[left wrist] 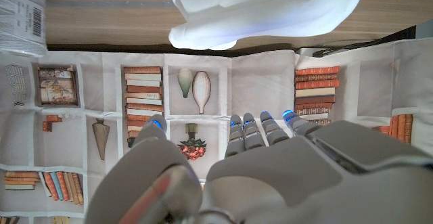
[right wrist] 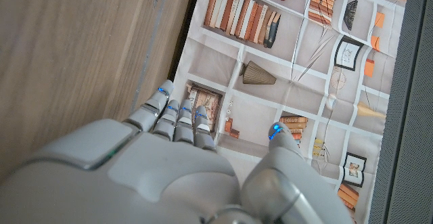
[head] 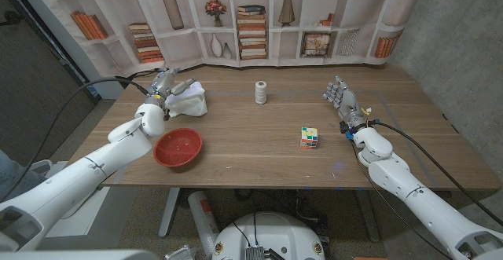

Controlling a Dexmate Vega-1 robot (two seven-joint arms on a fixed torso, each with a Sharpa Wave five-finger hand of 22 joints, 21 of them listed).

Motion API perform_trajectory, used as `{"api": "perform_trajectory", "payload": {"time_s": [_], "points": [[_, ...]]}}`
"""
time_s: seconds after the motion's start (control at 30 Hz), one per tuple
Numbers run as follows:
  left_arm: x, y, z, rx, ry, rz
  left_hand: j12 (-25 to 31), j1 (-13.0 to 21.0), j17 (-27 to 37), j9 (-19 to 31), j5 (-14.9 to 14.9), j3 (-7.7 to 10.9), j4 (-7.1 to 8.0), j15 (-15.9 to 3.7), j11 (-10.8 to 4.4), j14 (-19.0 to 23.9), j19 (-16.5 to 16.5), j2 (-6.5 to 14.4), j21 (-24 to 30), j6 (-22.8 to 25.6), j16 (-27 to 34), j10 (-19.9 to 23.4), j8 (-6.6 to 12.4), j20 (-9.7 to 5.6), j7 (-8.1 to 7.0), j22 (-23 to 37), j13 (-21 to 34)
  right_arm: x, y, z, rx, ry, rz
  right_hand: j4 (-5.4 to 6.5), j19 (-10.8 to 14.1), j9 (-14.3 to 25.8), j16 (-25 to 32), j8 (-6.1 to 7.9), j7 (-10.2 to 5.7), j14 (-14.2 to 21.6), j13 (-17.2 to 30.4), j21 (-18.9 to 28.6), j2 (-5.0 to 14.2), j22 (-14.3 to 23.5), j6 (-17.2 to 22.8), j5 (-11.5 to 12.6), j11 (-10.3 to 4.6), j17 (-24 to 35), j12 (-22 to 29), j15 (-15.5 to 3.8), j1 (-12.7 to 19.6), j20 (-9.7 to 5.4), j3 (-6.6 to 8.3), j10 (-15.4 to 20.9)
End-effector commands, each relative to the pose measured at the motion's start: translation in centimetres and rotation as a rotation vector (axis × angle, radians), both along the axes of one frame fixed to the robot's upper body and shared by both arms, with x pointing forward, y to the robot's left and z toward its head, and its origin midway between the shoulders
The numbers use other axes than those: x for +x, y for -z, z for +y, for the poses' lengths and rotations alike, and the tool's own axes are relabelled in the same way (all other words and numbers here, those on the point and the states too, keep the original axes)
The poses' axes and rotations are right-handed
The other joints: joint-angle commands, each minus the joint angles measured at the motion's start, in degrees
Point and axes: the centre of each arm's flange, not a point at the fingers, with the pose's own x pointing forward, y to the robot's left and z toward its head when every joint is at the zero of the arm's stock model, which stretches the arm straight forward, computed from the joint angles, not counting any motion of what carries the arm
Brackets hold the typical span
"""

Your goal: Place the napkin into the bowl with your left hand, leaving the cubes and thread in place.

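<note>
Left hand (head: pixel 165 87): at the far left of the surface (head: pixel 251 146), just left of the napkin (head: pixel 189 100). In the head view its fingers point toward the shelf backdrop and reach the napkin's edge; whether they actually touch cannot be told. In the left wrist view the fingers (left wrist: pixel 260 132) are extended and apart, thumb off to one side, with nothing between them, and the napkin (left wrist: pixel 264 11) lies beyond the fingertips. Hand released, holding nothing.

Right hand (head: pixel 341 99): at the right side of the surface, well apart from every object. Fingers loosely extended and side by side, thumb apart, in the right wrist view (right wrist: pixel 169 163). Nothing held; released.

Napkin: white, soft, crumpled into a rounded lump with folds, lying on the surface at far left, beyond the bowl (head: pixel 178 147).

Bowl: red, round, shallow, smooth matte finish, near left of the surface, just beside the left forearm. Faint light specks inside; no napkin in it.

Thread (head: pixel 261 93): small upright spool, pale grey-white winding, far centre. In the left wrist view its wound strands and a barcode label show (left wrist: pixel 20 17).

Cube (head: pixel 309 137): multicoloured puzzle cube with small square tiles, right of centre, between thread and right hand but nearer.

Surface: wood, brown, visible grain.
</note>
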Motion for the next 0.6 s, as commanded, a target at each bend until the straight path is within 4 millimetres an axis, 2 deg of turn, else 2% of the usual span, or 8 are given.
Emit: {"api": "perform_trajectory", "payload": {"time_s": [0.03, 0.13, 0.23, 0.43, 0.47, 0.6], "points": [[0.27, -0.06, -0.39, -0.001, -0.033, 0.035, -0.2, 1.3, 0.3, 0.2, 0.4, 0.03, -0.90, 0.49, 0.23, -0.7, 0.2, -0.2, 0.2, -0.8, -0.3, -0.8, -0.32, 1.52, -0.06, 0.2, 0.1, 0.03, 0.16, -0.14, 0.008, 0.000, 0.001, 0.09, 0.5, 0.2, 0.0, 0.13, 0.17, 0.4, 0.1, -0.2, 0.44, 0.1, 0.6, -0.3, 0.19, 0.3, 0.2, 0.14, 0.0, 0.14, -0.06, 0.4], [0.31, 0.03, -0.43, -0.002, -0.047, 0.048, -0.3, 2.1, 0.3, 0.2, 0.4, -0.09, -1.43, 0.89, 0.58, -0.7, 0.3, -0.5, 0.2, -1.4, -0.2, -1.2, -0.44, 2.43, -0.31, 0.2, 0.1, 0.08, 0.29, -0.16, 0.003, -0.002, 0.001, 0.09, 0.3, 0.2, 0.1, 0.14, 0.13, 0.5, 0.1, -0.4, 0.44, 0.1, 0.6, -0.3, 0.18, 0.3, 0.2, -0.11, -0.1, 0.20, -0.09, 0.4], [0.36, 0.14, -0.43, 0.000, -0.053, 0.057, -0.4, 2.7, 0.3, 0.2, 0.4, -0.17, -1.84, 1.33, 1.25, -0.8, 0.4, -0.8, 0.2, -1.8, -0.2, -1.8, -0.52, 2.60, -0.51, 0.2, 0.1, 0.09, 0.33, -0.16, 0.006, -0.003, 0.002, 0.07, 0.3, 0.2, 0.1, 0.16, 0.09, 0.6, 0.1, -0.5, 0.44, 0.1, 0.7, -0.3, 0.09, 0.3, 0.1, -0.17, 0.0, 0.28, -0.12, 0.4], [0.37, 0.24, -0.45, -0.006, -0.060, 0.070, -0.4, 4.2, 0.4, 0.3, 0.4, -0.37, -2.84, 1.88, 1.98, -1.3, 1.2, -1.5, 0.4, -2.5, -0.3, -2.5, -0.56, 4.82, -0.62, 0.2, 0.1, 0.07, 0.20, -0.14, 0.003, -0.006, -0.004, 0.06, 0.3, 0.2, 0.1, 0.16, 0.04, 0.7, 0.1, -0.6, 0.47, 0.1, 0.7, -0.3, 0.14, 0.3, 0.2, -0.26, 0.0, 0.30, -0.16, 0.5], [0.35, 0.23, -0.46, -0.007, -0.061, 0.073, -0.4, 4.7, 0.4, 0.3, 0.5, -0.43, -3.13, 2.04, 2.19, -1.3, 1.7, -1.7, 0.5, -2.7, -0.3, -2.6, -0.56, 5.41, -0.64, 0.2, 0.1, 0.06, 0.17, -0.13, 0.010, -0.006, -0.003, 0.05, 0.3, 0.2, 0.1, 0.15, 0.03, 0.7, 0.1, -0.6, 0.47, 0.1, 0.7, -0.3, 0.10, 0.3, 0.2, -0.26, 0.0, 0.29, -0.16, 0.6], [0.26, 0.12, -0.53, -0.007, -0.062, 0.075, -0.2, 7.0, 0.4, 0.3, 0.6, -0.80, -4.51, 2.05, 2.47, -1.4, 4.3, -2.4, 1.1, -3.1, -0.1, -3.1, -0.39, 11.10, -1.10, 0.2, 0.2, 0.06, 0.15, -0.09, 0.004, -0.009, -0.007, 0.04, 0.3, 0.2, 0.1, 0.15, 0.08, 0.8, 0.1, -0.7, 0.48, 0.1, 0.7, -0.3, 0.11, 0.3, 0.2, -0.29, 0.0, 0.30, -0.20, 0.6]]}}
